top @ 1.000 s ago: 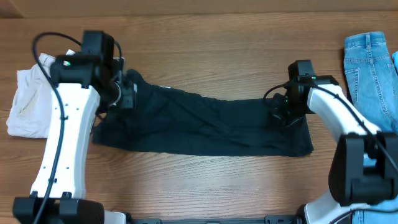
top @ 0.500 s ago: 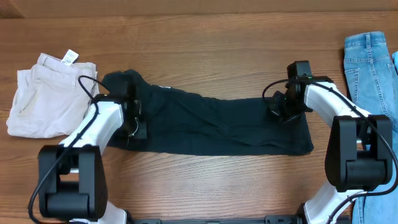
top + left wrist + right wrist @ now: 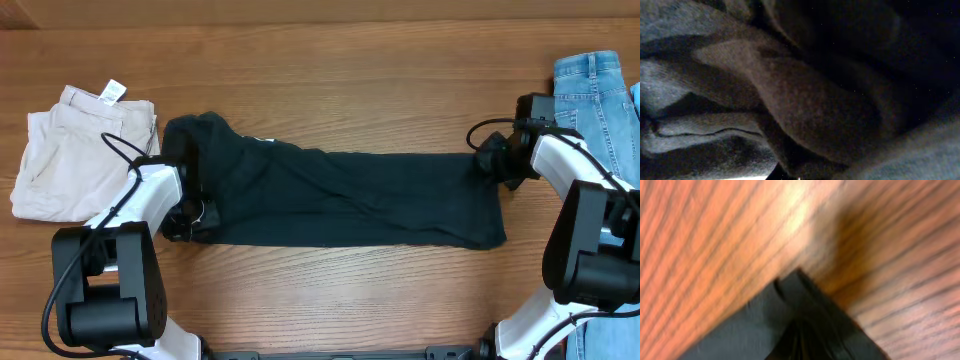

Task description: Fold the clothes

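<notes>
Cloth across mid-counter: very dark navy-black soft T-shirt point(image 3: 340, 195).
Beige folded shorts point(image 3: 70, 150) at the left edge flank my left gripper point(image 3: 185, 215), light blue denim jeans point(image 3: 590, 100) at the right edge my right gripper point(image 3: 490, 160); the right is shut on the T-shirt, the left one's grip I cannot tell.

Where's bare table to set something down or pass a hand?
Free: wide far strip of table beyond the T-shirt, between beige shorts and jeans; narrower near strip in front of the shirt. Crowded: left tool on the shirt by the shorts, right tool on the shirt by the jeans.
</notes>
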{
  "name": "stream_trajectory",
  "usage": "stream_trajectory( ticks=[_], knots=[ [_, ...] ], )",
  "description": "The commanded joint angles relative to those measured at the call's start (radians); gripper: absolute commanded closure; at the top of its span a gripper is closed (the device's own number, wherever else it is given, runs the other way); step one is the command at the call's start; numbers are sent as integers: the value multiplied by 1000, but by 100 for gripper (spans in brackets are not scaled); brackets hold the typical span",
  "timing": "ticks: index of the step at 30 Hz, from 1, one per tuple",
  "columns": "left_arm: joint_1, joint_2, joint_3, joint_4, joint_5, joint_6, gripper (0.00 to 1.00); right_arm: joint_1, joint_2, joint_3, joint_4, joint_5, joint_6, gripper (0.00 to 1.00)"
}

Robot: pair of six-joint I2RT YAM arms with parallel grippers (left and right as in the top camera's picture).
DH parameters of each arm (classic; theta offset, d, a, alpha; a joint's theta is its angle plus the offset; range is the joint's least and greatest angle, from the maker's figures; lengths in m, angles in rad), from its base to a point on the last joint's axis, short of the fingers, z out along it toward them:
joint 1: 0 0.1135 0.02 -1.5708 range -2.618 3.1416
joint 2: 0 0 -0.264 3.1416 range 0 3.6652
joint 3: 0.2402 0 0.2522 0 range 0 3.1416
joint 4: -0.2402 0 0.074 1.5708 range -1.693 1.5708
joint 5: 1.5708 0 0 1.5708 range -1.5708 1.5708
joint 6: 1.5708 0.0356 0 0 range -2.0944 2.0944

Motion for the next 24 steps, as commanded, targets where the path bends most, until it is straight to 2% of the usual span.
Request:
stream_trajectory(
  ticks=[1, 7, 10, 13, 18, 24],
  knots=[
    [6, 13, 17, -28, -5, 9, 96, 5, -26, 37, -44, -121, -90, 96],
    [6, -52, 145, -82, 63, 39, 94, 5, -124, 47, -226, -166, -92, 96],
    [6, -66, 157, -26, 107, 78, 80, 5, -122, 26, -258, -164, -92, 96],
    [6, -25, 143, 41, 113, 99, 72, 9, -121, -23, -212, -163, -72, 96],
    [6, 109, 129, 103, 115, 98, 82, 38, -119, -160, 28, -128, 11, 96],
    [7, 217, 129, 63, 68, 71, 92, 23, -118, -179, 82, 232, 150, 96]
  ],
)
